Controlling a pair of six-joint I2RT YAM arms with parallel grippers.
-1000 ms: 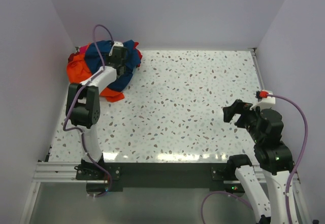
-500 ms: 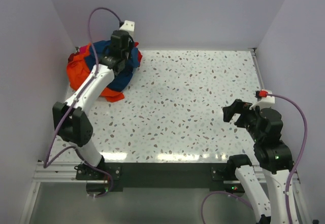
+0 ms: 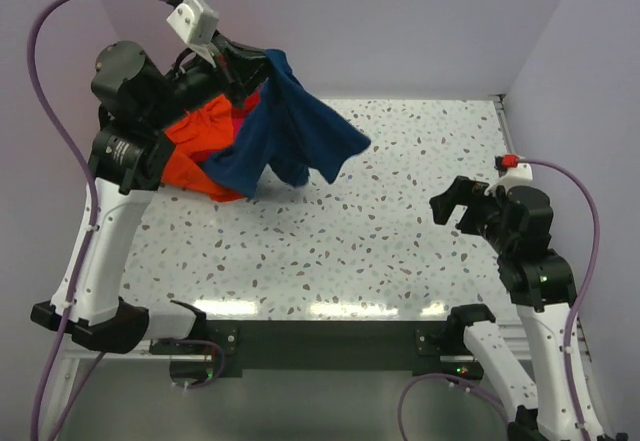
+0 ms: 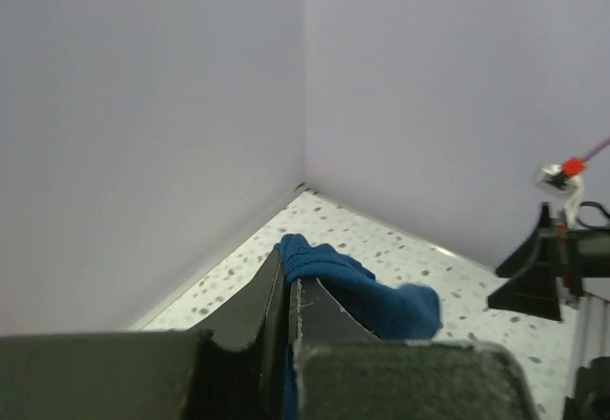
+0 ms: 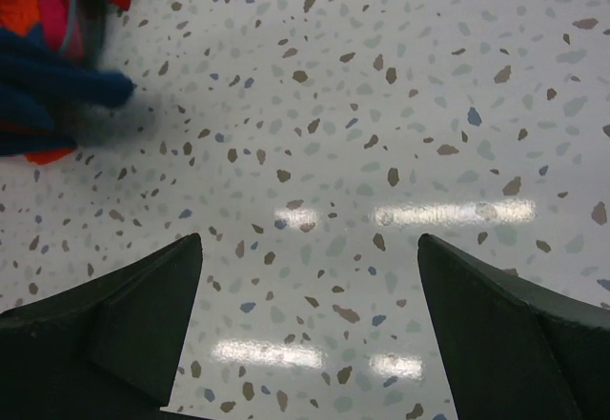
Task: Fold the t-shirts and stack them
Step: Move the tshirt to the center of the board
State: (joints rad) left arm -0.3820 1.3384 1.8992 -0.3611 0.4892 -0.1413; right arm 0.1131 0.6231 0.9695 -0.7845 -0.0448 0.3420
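The left gripper [image 3: 243, 64] is clamped shut on a fold of the navy t-shirt [image 3: 290, 131], high above the far-left corner of the table [image 3: 420, 161]. The cloth hangs down toward the orange t-shirt [image 3: 195, 146] (a magenta t-shirt [image 5: 71, 20] lies beside it). The right gripper [image 3: 452, 207] hovers at right, jaws spread wide, holding nothing.

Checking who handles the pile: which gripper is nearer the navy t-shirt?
Left. The left gripper is shut on the navy t-shirt, holding it up; the right gripper hangs open far off at the right.
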